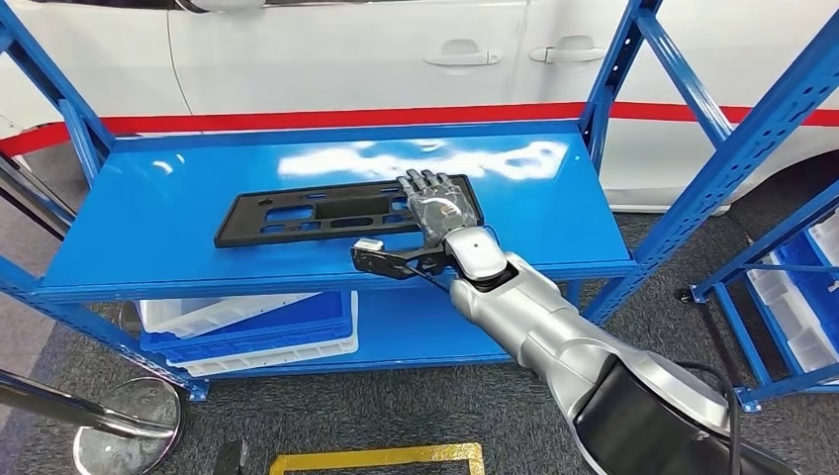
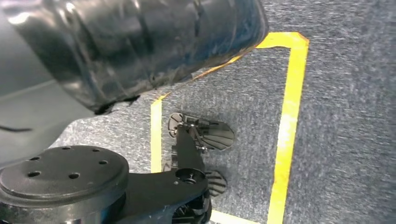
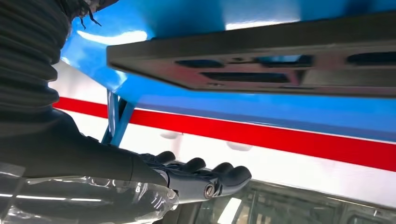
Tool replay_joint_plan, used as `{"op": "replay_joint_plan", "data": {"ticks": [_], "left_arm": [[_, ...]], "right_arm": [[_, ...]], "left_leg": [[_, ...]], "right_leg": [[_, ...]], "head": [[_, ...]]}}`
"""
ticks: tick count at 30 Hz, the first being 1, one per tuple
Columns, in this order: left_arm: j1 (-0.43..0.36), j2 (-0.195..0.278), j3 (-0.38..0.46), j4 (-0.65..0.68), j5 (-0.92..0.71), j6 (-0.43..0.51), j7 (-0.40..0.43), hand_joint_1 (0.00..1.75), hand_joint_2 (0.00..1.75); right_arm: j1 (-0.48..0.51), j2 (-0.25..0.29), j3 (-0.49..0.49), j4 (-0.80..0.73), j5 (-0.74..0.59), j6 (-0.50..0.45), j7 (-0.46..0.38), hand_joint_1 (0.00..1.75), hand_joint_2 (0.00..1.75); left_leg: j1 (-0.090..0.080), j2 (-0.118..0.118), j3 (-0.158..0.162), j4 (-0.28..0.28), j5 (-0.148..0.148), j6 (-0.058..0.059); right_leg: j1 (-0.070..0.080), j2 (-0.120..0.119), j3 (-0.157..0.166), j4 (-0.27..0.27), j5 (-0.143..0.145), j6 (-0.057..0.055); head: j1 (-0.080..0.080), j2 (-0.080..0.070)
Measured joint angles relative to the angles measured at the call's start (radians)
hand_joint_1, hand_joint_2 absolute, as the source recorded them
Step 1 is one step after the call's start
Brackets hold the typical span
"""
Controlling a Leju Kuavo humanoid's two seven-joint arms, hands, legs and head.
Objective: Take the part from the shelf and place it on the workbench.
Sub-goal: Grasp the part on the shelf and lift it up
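Observation:
A flat black plastic part (image 1: 307, 216) with several slots lies on the blue shelf's top board (image 1: 168, 198), left of centre. My right hand (image 1: 433, 203) reaches in from the front and stretches over the part's right end, fingers straight and apart, holding nothing. The right wrist view has the part (image 3: 261, 65) with a gap between it and the hand's extended fingers (image 3: 205, 179). From the left wrist, my left hand's dark ribbed cover (image 2: 140, 46) hangs over the carpet; its fingers are hidden.
A white car with a red stripe (image 1: 346, 119) stands close behind the shelf. Blue and white bins (image 1: 257, 327) sit on the lower board. Slanted blue posts (image 1: 613, 89) flank the shelf, another rack (image 1: 792, 297) is right. Chrome stanchion base (image 1: 129, 426) and yellow floor tape (image 1: 376, 458) lie below.

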Motion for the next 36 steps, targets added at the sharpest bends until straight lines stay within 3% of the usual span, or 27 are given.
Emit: {"op": "replay_joint_plan", "data": {"ticks": [1,5,7,9,10,11,12,14,16,19,21,24,25,26,27,29,30,32,34,36], "left_arm": [[-0.002,0.0,0.0,0.0,-0.002,0.001,-0.003,0.0,0.0],[-0.007,0.0,0.0,0.0,-0.004,0.006,-0.007,0.0,0.0],[-0.007,0.0,0.0,0.0,-0.004,0.009,-0.007,0.0,0.0],[-0.006,-0.001,0.0,0.0,-0.004,0.01,-0.007,0.0,0.0],[-0.004,-0.001,0.0,0.0,-0.005,0.011,-0.006,0.0,0.0],[-0.002,-0.001,-0.001,0.0,-0.005,0.013,-0.005,0.0,0.0],[0.001,-0.001,-0.001,0.0,-0.006,0.016,-0.002,0.0,0.0],[0.008,0.0,-0.001,0.0,-0.007,0.021,0.003,0.0,0.0],[0.012,0.001,-0.002,0.0,-0.009,0.024,0.009,0.0,0.0],[0.019,0.003,-0.005,0.0,-0.01,0.029,0.013,0.0,0.0],[0.021,0.004,-0.006,0.0,-0.009,0.03,0.012,0.0,0.0],[0.019,0.007,-0.006,0.0,-0.008,0.029,0.006,0.0,0.0],[0.018,0.009,-0.006,0.0,-0.009,0.029,0.002,0.0,0.0],[0.017,0.01,-0.006,0.0,-0.009,0.028,-0.002,0.0,0.0],[0.016,0.011,-0.007,0.0,-0.009,0.027,-0.005,0.0,0.0],[0.012,0.011,-0.007,0.0,-0.011,0.026,-0.009,0.0,0.0],[0.009,0.011,-0.007,0.0,-0.012,0.026,-0.01,0.0,0.0],[0.001,0.012,-0.007,0.0,-0.013,0.025,-0.011,0.0,0.0],[-0.003,0.013,-0.008,0.0,-0.015,0.022,-0.012,0.0,0.0],[-0.004,0.014,-0.008,0.0,-0.018,0.02,-0.013,0.0,0.0]], "right_arm": [[-0.001,-0.002,0.0,0.002,0.007,0.003,0.002,0.0,1.75],[0.0,-0.012,0.0,0.009,0.039,0.005,0.017,0.0,1.75],[-0.001,-0.016,0.0,0.011,0.055,0.004,0.026,0.0,1.75],[0.002,-0.02,0.0,0.014,0.069,0.002,0.037,0.0,1.75],[0.005,-0.023,0.0,0.015,0.078,-0.001,0.042,0.0,1.75],[0.008,-0.026,0.0,0.016,0.086,-0.006,0.048,0.0,1.75],[0.01,-0.03,0.0,0.017,0.094,-0.013,0.051,0.0,1.75],[0.011,-0.037,-0.001,0.017,0.102,-0.024,0.048,0.0,0.87],[0.011,-0.044,-0.006,0.017,0.092,-0.011,0.024,0.0,0.0],[0.013,-0.052,-0.018,0.015,0.059,0.047,-0.04,0.0,0.0],[0.012,-0.056,-0.028,0.011,0.045,0.071,-0.069,0.0,0.0],[0.014,-0.061,-0.041,0.006,0.034,0.091,-0.089,0.0,0.0],[0.017,-0.063,-0.044,0.005,0.031,0.095,-0.094,0.0,0.0],[0.019,-0.064,-0.047,0.004,0.027,0.097,-0.098,0.0,0.0],[0.02,-0.065,-0.05,0.003,0.023,0.098,-0.101,0.0,0.0],[0.018,-0.066,-0.058,-0.003,0.017,0.097,-0.106,0.0,0.0],[0.016,-0.066,-0.061,-0.006,0.014,0.097,-0.108,0.0,0.0],[0.014,-0.066,-0.066,-0.012,0.008,0.099,-0.11,0.0,0.0],[0.013,-0.067,-0.068,-0.017,0.005,0.101,-0.112,0.0,0.0],[0.012,-0.068,-0.069,-0.021,0.004,0.103,-0.113,0.0,0.0]], "left_leg": [[-0.002,0.0,-0.002,0.004,-0.002,-0.005],[0.0,0.001,-0.008,0.016,-0.014,-0.024],[0.003,0.002,-0.042,0.094,-0.061,-0.035],[0.004,0.002,-0.099,0.215,-0.114,-0.041],[0.005,0.002,-0.12,0.254,-0.122,-0.043],[0.005,0.002,-0.124,0.26,-0.113,-0.043],[0.005,0.002,-0.111,0.231,-0.088,-0.042],[0.003,0.001,-0.046,0.102,-0.024,-0.034],[-0.002,0.0,0.0,0.009,0.001,-0.025],[-0.003,-0.001,0.007,-0.009,0.001,-0.011],[0.001,0.002,0.012,-0.019,0.007,0.002],[0.002,0.003,0.015,-0.023,0.008,0.013],[0.002,0.003,0.015,-0.021,0.007,0.014],[0.002,0.002,0.015,-0.019,0.006,0.015],[0.003,0.001,0.015,-0.016,0.004,0.013],[0.005,0.0,0.014,-0.005,-0.004,0.006],[0.003,-0.001,0.011,0.004,-0.009,0.001],[0.001,-0.002,0.004,0.012,-0.014,-0.01],[0.001,-0.002,0.003,0.011,-0.014,-0.019],[0.003,-0.001,-0.007,0.035,-0.032,-0.028]], "right_leg": [[0.002,0.001,0.012,-0.026,0.003,-0.003],[0.001,0.003,0.019,-0.04,0.004,-0.021],[-0.003,0.003,0.022,-0.045,0.006,-0.029],[-0.003,0.003,0.023,-0.045,0.006,-0.032],[-0.002,0.003,0.023,-0.045,0.005,-0.033],[-0.002,0.004,0.024,-0.045,0.005,-0.033],[-0.002,0.005,0.025,-0.045,0.005,-0.033],[0.0,0.007,0.028,-0.045,0.003,-0.03],[0.002,0.008,0.027,-0.044,0.002,-0.024],[0.003,0.008,0.026,-0.047,0.002,-0.009],[0.004,0.005,0.012,-0.015,-0.022,0.0],[0.003,0.001,-0.065,0.156,-0.107,0.008],[0.001,0.001,-0.089,0.206,-0.12,0.009],[-0.002,0.001,-0.098,0.223,-0.116,0.011],[-0.004,0.0,-0.089,0.201,-0.094,0.011],[-0.008,0.0,-0.033,0.085,-0.032,0.011],[-0.008,0.0,-0.006,0.029,-0.015,0.01],[-0.004,0.001,0.016,-0.017,-0.012,0.003],[-0.003,0.003,0.017,-0.021,-0.011,-0.008],[-0.006,0.003,0.02,-0.026,-0.008,-0.02]], "head": [[0.0,0.0],[-0.002,0.0],[-0.005,0.0],[-0.007,0.0],[-0.007,0.0],[-0.007,0.0],[-0.007,0.0],[-0.007,0.0],[-0.006,0.0],[-0.006,0.0],[-0.004,0.0],[0.0,0.0],[0.0,0.0],[0.0,0.0],[0.0,0.0],[0.0,0.0],[-0.001,0.0],[-0.002,0.0],[-0.004,0.0],[-0.005,0.0]]}}
